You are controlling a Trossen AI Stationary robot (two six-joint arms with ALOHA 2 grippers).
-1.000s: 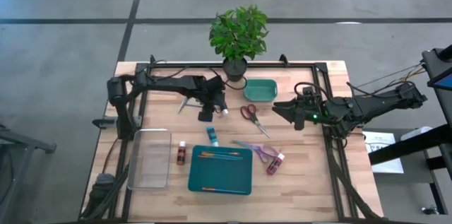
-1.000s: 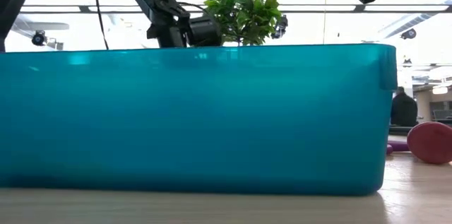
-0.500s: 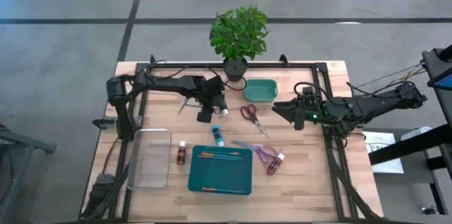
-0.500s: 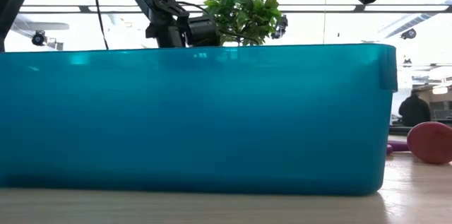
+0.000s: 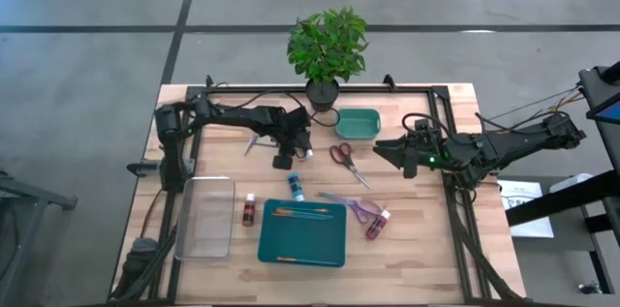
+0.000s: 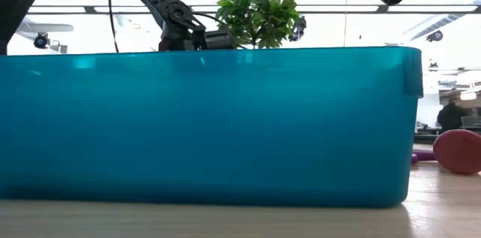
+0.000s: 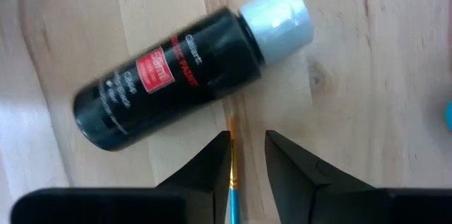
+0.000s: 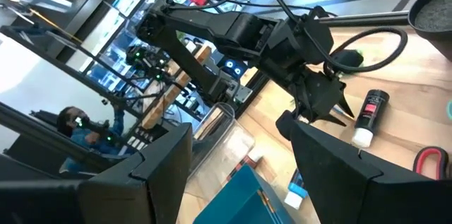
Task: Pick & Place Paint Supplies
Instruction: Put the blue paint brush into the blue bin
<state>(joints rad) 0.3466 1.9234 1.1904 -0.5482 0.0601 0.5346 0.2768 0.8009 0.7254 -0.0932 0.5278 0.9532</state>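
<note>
Wooden surface [image 7: 367, 97]. My left fingers [image 7: 247, 155] closing on thin brush [image 7: 230, 174]: light, stiff, slippery; black bottle [image 7: 191, 68] beside. Right fingers [image 8: 233, 146] spread, waiting.

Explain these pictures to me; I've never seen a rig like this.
Two robot arms work at a wooden table. One picture looks straight down. One sits at table height, nearly filled by the teal tray. One camera rides on each wrist. The left gripper hovers by a black paint bottle, with a thin brush at its tip; that is not yet gripped. The right gripper waits open and empty. Also lying there: a blue bottle, a dark red bottle, a pinkish bottle, scissors, a clear bin.
</note>
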